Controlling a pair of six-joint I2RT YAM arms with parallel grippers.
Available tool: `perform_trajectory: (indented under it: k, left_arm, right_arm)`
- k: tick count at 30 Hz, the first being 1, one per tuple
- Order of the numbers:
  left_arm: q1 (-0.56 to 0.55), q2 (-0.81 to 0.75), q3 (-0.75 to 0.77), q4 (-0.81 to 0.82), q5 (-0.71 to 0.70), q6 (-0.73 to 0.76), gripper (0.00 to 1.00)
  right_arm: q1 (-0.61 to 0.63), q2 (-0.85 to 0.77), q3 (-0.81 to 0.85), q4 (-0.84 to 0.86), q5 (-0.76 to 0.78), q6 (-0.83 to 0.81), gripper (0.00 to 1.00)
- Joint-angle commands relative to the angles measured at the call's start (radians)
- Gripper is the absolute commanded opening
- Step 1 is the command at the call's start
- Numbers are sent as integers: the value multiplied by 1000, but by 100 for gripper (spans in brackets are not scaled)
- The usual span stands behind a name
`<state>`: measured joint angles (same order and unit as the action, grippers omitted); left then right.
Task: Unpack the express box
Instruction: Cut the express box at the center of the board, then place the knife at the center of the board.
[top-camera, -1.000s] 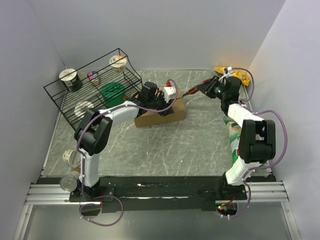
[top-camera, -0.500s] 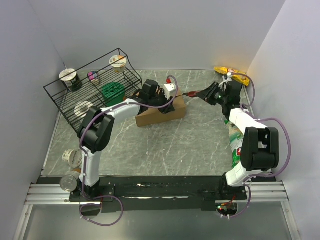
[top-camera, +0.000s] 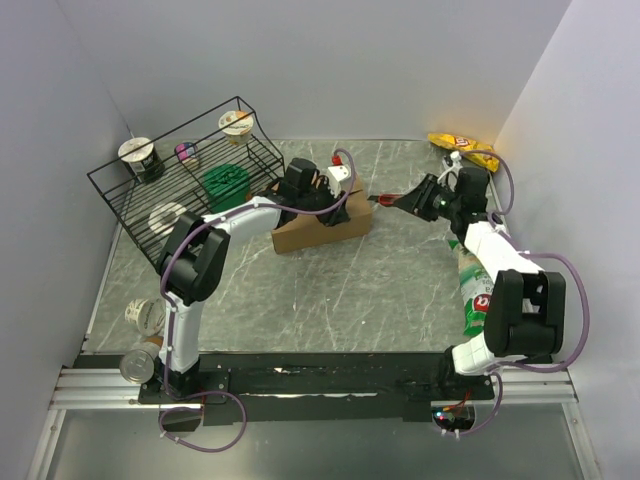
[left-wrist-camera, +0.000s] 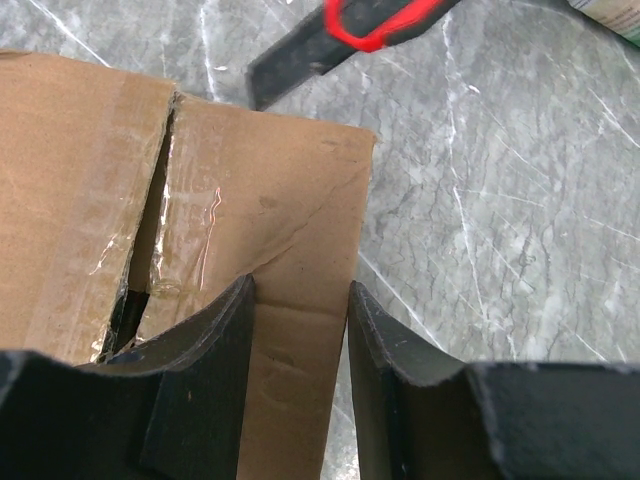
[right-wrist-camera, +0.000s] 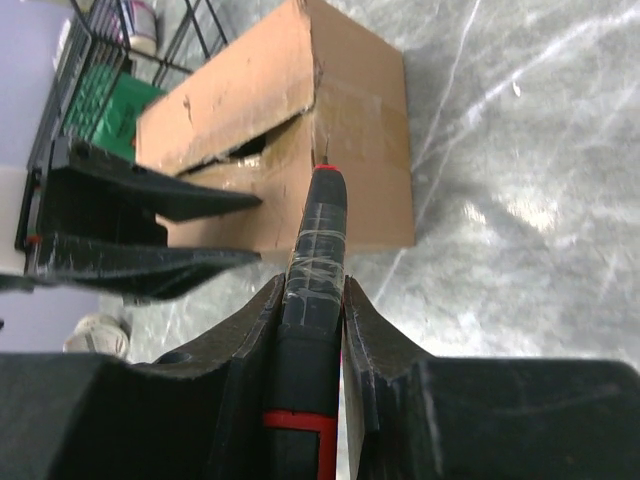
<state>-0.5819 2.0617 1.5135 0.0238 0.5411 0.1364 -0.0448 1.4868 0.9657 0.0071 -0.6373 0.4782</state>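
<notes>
Right gripper (right-wrist-camera: 312, 285) has moved back a bit, squeezing the knife (right-wrist-camera: 318, 230); box (right-wrist-camera: 355, 110) just ahead. Left gripper (left-wrist-camera: 300, 290) sits half open over it, holding nothing.

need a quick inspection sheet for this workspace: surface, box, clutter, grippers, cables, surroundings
surface: grey marbled table, no spills seen
job's things: express box flaps down, taped centre seam split open; cutter tip near its end, contact unclear
clutter: wire rack with cups; can front left; yellow packet and green packet on the right
grippers: left gripper open over the box top; right gripper shut on the cutter
cables: purple cables looped along both arms
surroundings: plain walls on three sides
</notes>
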Motion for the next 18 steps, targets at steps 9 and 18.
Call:
perform_trajectory:
  k: [9,18]
  left_arm:
    - [53,-11,8,-44,142,9,51]
    - [62,-173,43,-235,163,143,66]
  right_arm:
    - [-64,-356,-30,-403,-69,-689,0]
    - [186,-504,-534,305,327,-1298,17]
